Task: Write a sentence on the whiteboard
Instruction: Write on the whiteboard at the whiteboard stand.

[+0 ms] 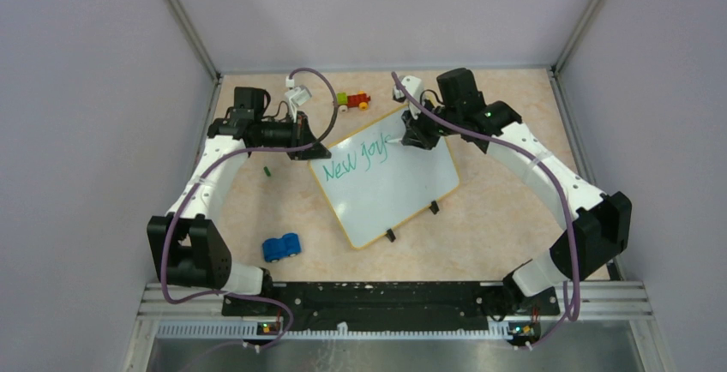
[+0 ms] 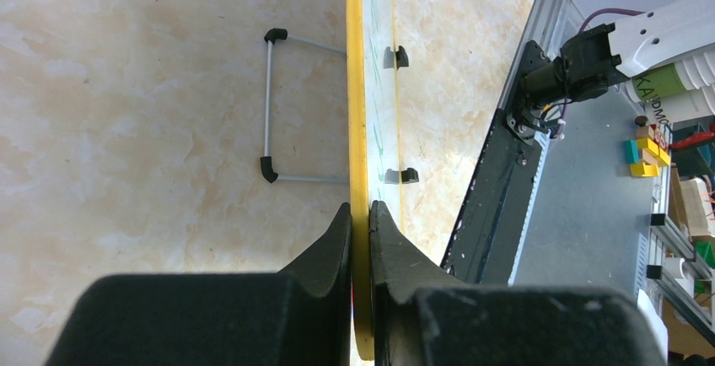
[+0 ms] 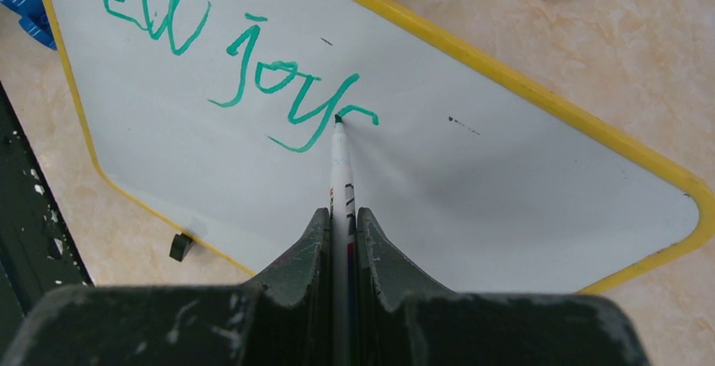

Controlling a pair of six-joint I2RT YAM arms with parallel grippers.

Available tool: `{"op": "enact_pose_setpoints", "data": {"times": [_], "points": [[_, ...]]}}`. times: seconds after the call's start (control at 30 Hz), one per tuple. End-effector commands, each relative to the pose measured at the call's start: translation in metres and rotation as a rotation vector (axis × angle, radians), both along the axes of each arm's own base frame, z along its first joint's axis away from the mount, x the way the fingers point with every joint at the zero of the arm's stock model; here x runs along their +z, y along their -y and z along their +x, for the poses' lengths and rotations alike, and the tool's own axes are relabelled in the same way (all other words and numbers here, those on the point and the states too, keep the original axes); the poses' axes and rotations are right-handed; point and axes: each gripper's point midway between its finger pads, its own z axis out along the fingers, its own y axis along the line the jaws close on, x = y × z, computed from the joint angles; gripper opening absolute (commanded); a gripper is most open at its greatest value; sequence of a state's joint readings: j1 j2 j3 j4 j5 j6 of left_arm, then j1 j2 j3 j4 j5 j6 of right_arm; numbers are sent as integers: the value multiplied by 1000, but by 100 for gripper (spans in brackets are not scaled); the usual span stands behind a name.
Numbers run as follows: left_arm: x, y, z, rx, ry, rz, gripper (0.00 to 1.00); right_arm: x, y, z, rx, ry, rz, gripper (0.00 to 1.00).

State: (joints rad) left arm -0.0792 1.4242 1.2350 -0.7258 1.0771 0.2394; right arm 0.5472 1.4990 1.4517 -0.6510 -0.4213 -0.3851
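Seemingly angled left-to-far-right, the whiteboard [image 1: 386, 188] is pinched by left fingers [image 2: 325, 248]; right fingers [image 3: 303, 256] clamp a marker [image 3: 341, 164].

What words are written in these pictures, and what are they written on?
"New joy", with a next letter just begun: green handwriting on the whiteboard.
Small print on the marker in the right gripper: too small to read.
Black letters on a white and green tube at the edge of the left wrist view: only partly readable, something like "KA" and "NDMO".
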Motion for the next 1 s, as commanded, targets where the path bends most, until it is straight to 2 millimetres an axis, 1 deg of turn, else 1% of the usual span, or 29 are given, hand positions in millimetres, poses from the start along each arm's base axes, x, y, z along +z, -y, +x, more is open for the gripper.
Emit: {"op": "enact_pose_setpoints", "data": {"times": [0.0,0.13,0.23,0.37,0.47,0.73,0.97], "points": [[1,6,-2,-43,49,12,0,-5,1,-2,11,24,-14,0],[1,5,-2,-43,49,13,0,-10,7,-1,-5,34,-40,0],[0,5,-2,-43,49,14,0,-10,15,4,-33,43,-46,0],[0,5,-2,-42,49,14,0,-5,25,11,-61,53,-41,0],[-1,5,-1,-41,46,15,0,-6,29,13,-72,50,-44,0],[-2,5,-1,-41,45,15,0,-20,31,8,-69,23,-62,0],[-2,5,-1,-40,48,16,0,-28,29,-2,-48,-16,-47,0]]}}
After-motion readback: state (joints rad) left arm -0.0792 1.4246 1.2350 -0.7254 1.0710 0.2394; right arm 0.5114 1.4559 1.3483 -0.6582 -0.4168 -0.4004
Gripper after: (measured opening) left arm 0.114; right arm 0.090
